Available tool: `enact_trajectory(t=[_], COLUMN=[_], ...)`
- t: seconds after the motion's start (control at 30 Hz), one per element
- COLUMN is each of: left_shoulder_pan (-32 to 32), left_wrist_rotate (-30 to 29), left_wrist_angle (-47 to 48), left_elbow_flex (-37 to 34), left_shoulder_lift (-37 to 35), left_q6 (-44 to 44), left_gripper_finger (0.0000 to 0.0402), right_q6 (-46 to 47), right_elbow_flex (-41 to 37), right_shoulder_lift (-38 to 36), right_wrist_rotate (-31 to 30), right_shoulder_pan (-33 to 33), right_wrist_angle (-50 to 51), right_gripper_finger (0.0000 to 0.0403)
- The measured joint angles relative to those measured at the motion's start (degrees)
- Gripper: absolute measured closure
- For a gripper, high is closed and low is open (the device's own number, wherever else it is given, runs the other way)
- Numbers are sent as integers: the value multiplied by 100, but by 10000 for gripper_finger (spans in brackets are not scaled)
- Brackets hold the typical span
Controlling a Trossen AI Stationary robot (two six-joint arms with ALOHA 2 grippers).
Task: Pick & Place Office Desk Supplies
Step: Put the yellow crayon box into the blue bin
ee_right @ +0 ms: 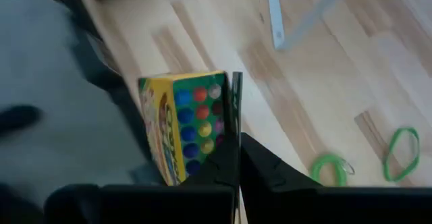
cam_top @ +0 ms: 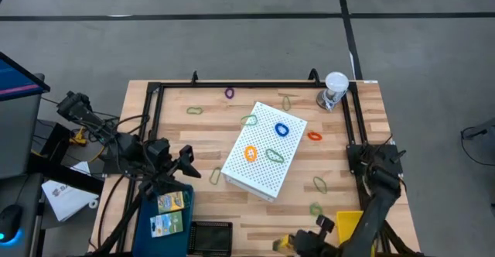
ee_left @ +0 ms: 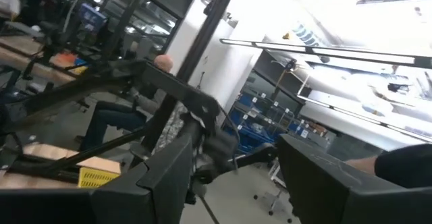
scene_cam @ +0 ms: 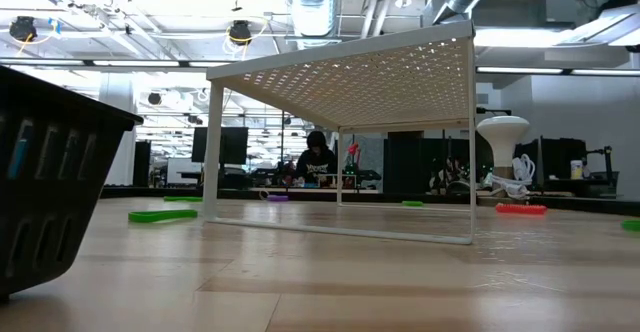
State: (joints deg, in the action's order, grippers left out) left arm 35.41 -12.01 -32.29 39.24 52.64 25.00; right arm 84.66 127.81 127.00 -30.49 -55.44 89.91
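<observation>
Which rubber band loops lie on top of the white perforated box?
Four: the blue loop, the orange loop and two green loops. All others lie on the wooden table.

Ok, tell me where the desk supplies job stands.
Apparently done: two small boxes lie in the blue tray by the open left claw. In hand: the right claw is shut beside a crayon box at the table edge; a grip isn't clear. Left: scattered rubber bands, such as the purple loop, green loop, and blue loop on the white perforated box.

Yellow crayon box [ee_right: 185, 126] at table edge, rubber-band loops [cam_top: 250, 154] scattered
</observation>
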Motion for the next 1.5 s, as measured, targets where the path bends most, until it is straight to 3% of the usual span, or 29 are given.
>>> enact_trajectory(t=[0.17, 0.33, 0.6, 0.83, 1.1, 1.5], left_shoulder_pan=[202, 402, 678, 674, 674, 652], left_wrist_rotate=[-9, -537, -653, -870, -848, -448], left_wrist_angle=[-112, -69, -44, 1483, 3036, 3140], left_elbow_flex=[0, 128, 1036, 2195, 3253, 3480], left_shoulder_lift=[0, 2, 523, 1134, 1685, 1716], left_q6=[-398, -475, -1417, -1582, -2197, -2132], left_gripper_finger=[185, 171, 145, 128, 125, 126], right_q6=[-60, -734, -2044, -3242, -3901, -4053], right_elbow_flex=[264, 382, 382, 382, 380, 380], right_shoulder_lift=[-628, -1182, -1708, -1815, -1794, -1794], right_wrist_rotate=[-306, -445, -443, -99, 637, 598], right_shoulder_pan=[33, 158, 742, 1425, 1818, 1705], right_wrist_angle=[-142, -718, -1940, -2971, -4178, -5355], right_gripper_finger=[402, 402, 403, 403, 403, 403])
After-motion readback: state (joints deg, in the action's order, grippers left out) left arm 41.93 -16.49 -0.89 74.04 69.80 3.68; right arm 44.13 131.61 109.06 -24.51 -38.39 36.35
